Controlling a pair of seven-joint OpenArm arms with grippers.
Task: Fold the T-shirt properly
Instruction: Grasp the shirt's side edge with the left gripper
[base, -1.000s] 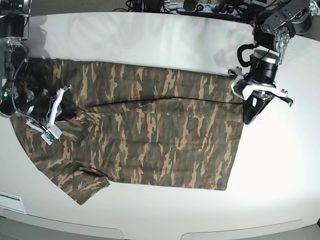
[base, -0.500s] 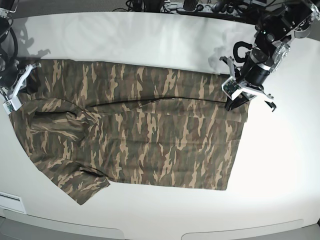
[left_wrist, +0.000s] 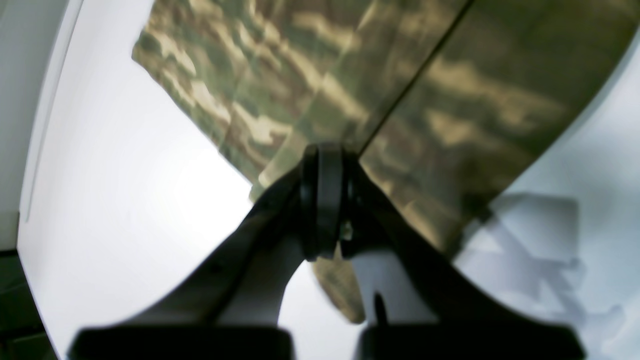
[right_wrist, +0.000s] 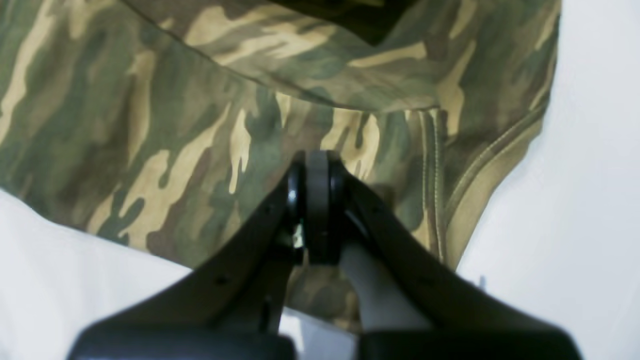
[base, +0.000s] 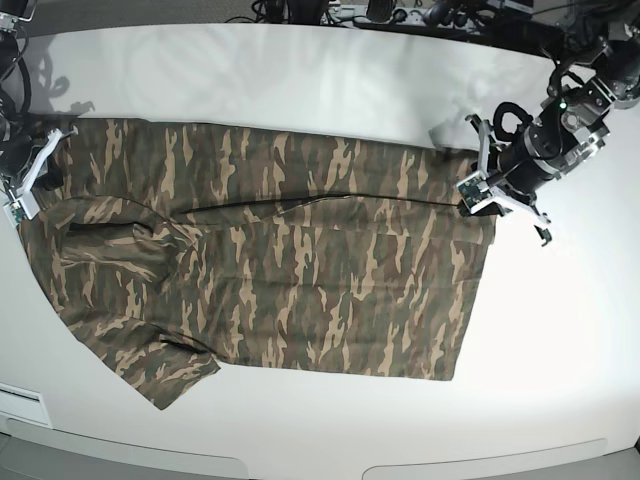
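On table (base: 330, 80), T-shirt (base: 300, 270) long axis left-right; both end effectors (base: 470, 195) (base: 22, 190) clenched, empty above the cloth.

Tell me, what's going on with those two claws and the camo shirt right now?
Left gripper shut, at hem end. Right gripper shut, at collar end. T-shirt spread on white table, part-folded. Nothing in the way.

Base view high above the counter (base: 320, 90), looking down, both wrist views close behind shut jaws, all sharing the T-shirt (base: 280, 270)
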